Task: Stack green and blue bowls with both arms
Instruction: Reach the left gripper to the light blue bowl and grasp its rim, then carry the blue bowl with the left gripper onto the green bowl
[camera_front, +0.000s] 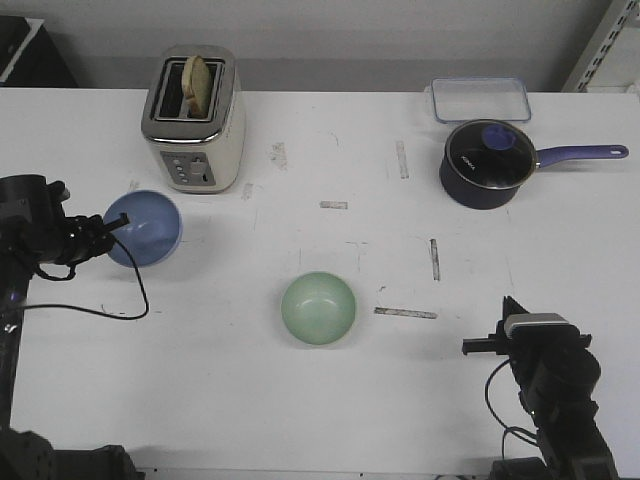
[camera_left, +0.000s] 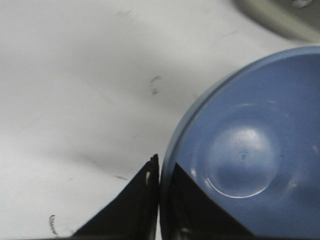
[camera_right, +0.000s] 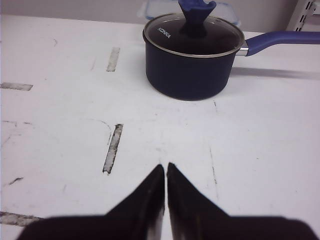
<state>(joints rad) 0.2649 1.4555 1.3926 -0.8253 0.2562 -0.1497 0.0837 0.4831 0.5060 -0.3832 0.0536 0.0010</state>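
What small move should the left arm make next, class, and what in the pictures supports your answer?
Probably carry the lifted blue bowl right, toward the green bowl. The left wrist view shows the left pincer closed over the bowl's rim, one finger inside and one outside, so the grip looks set. The green bowl sits apart, empty and upright, and the right pincer is shut on nothing, well away from it.

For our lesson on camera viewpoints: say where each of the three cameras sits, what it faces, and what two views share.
Front view: raised behind the robot, facing forward over the table; both arms show.
Left wrist view: on the left arm, facing the blue bowl; jaws pinch its rim.
Right wrist view: on the right arm, facing the saucepan; jaws shut, empty.
Shared: the front view also shows the blue bowl and saucepan.
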